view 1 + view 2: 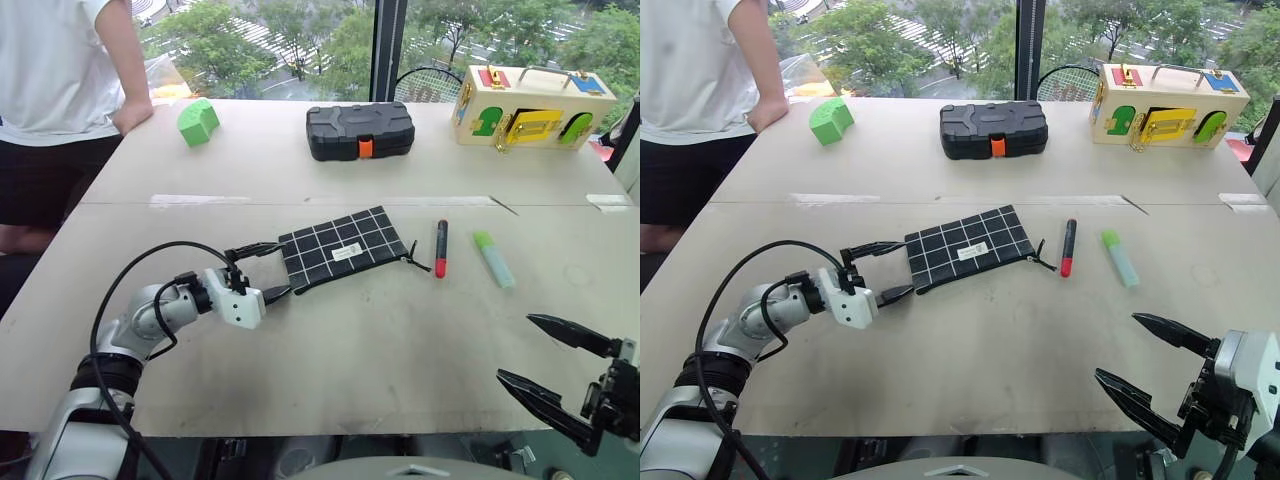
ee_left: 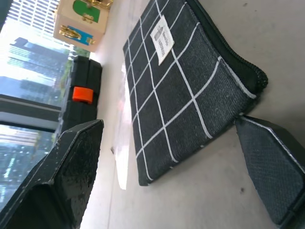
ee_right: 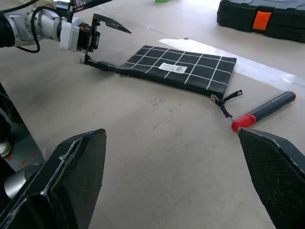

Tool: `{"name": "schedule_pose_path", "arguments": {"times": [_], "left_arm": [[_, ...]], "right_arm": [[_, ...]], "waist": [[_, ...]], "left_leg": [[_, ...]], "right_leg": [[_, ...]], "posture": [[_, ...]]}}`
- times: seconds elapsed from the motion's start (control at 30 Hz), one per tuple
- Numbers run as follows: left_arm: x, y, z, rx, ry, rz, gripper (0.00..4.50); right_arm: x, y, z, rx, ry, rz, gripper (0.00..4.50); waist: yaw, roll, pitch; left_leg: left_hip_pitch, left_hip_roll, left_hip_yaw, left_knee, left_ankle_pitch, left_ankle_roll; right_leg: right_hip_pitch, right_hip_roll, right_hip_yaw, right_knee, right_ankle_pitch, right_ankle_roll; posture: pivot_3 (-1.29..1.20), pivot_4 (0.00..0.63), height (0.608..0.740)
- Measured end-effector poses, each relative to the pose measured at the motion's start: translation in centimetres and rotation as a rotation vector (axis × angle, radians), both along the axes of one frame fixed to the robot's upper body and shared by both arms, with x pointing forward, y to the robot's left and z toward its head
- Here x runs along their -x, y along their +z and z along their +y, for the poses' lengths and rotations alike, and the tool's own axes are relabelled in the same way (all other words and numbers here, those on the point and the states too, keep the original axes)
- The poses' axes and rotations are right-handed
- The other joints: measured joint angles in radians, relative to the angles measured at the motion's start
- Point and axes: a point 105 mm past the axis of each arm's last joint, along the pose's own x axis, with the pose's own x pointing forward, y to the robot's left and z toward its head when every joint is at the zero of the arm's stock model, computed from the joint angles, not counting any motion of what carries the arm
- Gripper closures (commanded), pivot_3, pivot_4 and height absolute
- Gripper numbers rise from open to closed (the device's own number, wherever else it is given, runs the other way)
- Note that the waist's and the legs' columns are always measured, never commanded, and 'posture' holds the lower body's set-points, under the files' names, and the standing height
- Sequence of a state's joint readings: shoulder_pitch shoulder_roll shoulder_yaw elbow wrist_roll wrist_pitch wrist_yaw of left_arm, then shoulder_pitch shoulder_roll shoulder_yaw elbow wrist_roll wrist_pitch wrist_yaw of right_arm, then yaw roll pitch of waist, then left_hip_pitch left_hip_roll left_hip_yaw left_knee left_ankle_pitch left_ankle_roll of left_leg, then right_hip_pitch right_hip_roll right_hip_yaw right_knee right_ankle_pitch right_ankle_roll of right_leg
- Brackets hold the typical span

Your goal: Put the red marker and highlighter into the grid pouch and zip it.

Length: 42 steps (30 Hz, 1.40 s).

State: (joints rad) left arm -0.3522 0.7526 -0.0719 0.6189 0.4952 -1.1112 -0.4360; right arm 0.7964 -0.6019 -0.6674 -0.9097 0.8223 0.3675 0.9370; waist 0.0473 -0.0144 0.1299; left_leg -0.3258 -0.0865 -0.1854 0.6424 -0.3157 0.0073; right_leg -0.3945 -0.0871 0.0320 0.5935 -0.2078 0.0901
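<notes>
Left gripper [image 1: 268,270] open astride grid pouch [image 1: 345,248] corner.

We see our left gripper [image 1: 887,270] with its fingers spread at the near short end of the grid pouch [image 1: 966,247], one fingertip touching its lower corner. Beyond the pouch's far end from that claw lies the red marker [image 1: 1068,246], then the highlighter [image 1: 1120,257] just past it. Our right gripper [image 1: 1148,361] hangs wide open well short of both pens, above the bare table [image 1: 990,350]. Far beyond the claws sit a black case [image 1: 993,129] and a green block [image 1: 830,119].
</notes>
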Motion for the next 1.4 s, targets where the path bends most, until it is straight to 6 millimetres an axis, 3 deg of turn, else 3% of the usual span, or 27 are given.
{"name": "schedule_pose_path", "arguments": {"times": [0.33, 0.4, 0.53, 0.7, 0.73, 1.07, 1.3, 1.4], "left_arm": [[-0.4, -0.3, -1.0, 0.013, 0.014, -0.019, 0.03], [-0.7, -0.4, -1.9, 0.029, 0.009, -0.02, 0.55], [-0.7, -1.4, -3.5, 0.028, -0.019, 0.01, 2.2], [-1.2, -0.7, -4.6, 0.048, -0.028, 0.002, 4.24], [-1.3, -0.4, -4.7, 0.053, -0.025, -0.002, 4.48], [-0.8, -0.1, -6.5, 0.173, -0.039, 0.091, 4.48], [-1.3, 3.2, -5.5, 0.266, -0.064, 0.077, 4.48], [-1.4, 4.3, -5.2, 0.271, -0.078, 0.055, 4.48]], "right_arm": [[0.2, 0.0, 0.3, 0.007, 0.006, -0.005, 0.0], [0.2, -0.1, 0.5, 0.001, 0.013, -0.004, 0.0], [0.1, -0.2, 0.4, 0.009, 0.005, -0.007, 0.0], [-0.1, -0.5, 0.7, 0.002, -0.002, -0.001, 0.0], [-0.2, -0.5, 0.7, 0.0, -0.009, -0.005, 0.0], [-2.1, -0.9, 1.9, 0.016, -0.051, -0.062, 0.0], [-8.7, -1.1, 2.9, 0.122, -0.241, -0.071, 0.0], [-12.9, -0.8, 3.2, 0.043, -0.355, -0.004, 0.0]], "waist": [[0.013, 0.004, -0.002], [0.021, 0.005, -0.003], [0.022, 0.002, -0.004], [0.022, 0.006, -0.009], [0.023, 0.007, -0.01], [0.012, 0.006, -0.011], [-0.011, 0.001, -0.006], [-0.012, -0.001, -0.006]], "left_leg": [[0.0, -0.001, 0.0, 0.003, -0.001, 0.001], [0.0, -0.001, -0.001, 0.004, -0.001, 0.001], [0.0, -0.001, -0.001, 0.005, 0.0, 0.0], [0.0, -0.002, -0.001, 0.005, 0.0, 0.001], [0.0, -0.002, -0.001, 0.005, -0.001, 0.001], [0.0, -0.005, -0.003, 0.005, 0.0, 0.0], [-0.001, -0.006, -0.007, 0.006, 0.0, 0.0], [-0.002, -0.006, -0.008, 0.006, 0.001, -0.001]], "right_leg": [[0.001, 0.0, 0.0, 0.001, -0.001, 0.005], [0.001, 0.0, 0.0, 0.001, -0.001, 0.006], [0.001, 0.0, 0.0, 0.001, -0.001, 0.006], [0.002, -0.001, -0.001, 0.001, -0.001, 0.006], [0.003, -0.001, -0.001, 0.001, -0.001, 0.006], [0.002, 0.0, -0.001, 0.002, -0.001, 0.006], [-0.001, 0.0, 0.0, 0.005, 0.001, 0.001], [-0.001, 0.0, -0.002, 0.005, 0.002, 0.001]], "posture": [[0.0, 0.15, 0.74], [0.0, 0.15, 0.74], [0.0, 0.15, 0.74], [0.0, 0.15, 0.74], [0.0, 0.15, 0.74], [0.0, 0.15, 0.74], [0.0, 0.15, 0.74], [0.0, 0.15, 0.74]]}}
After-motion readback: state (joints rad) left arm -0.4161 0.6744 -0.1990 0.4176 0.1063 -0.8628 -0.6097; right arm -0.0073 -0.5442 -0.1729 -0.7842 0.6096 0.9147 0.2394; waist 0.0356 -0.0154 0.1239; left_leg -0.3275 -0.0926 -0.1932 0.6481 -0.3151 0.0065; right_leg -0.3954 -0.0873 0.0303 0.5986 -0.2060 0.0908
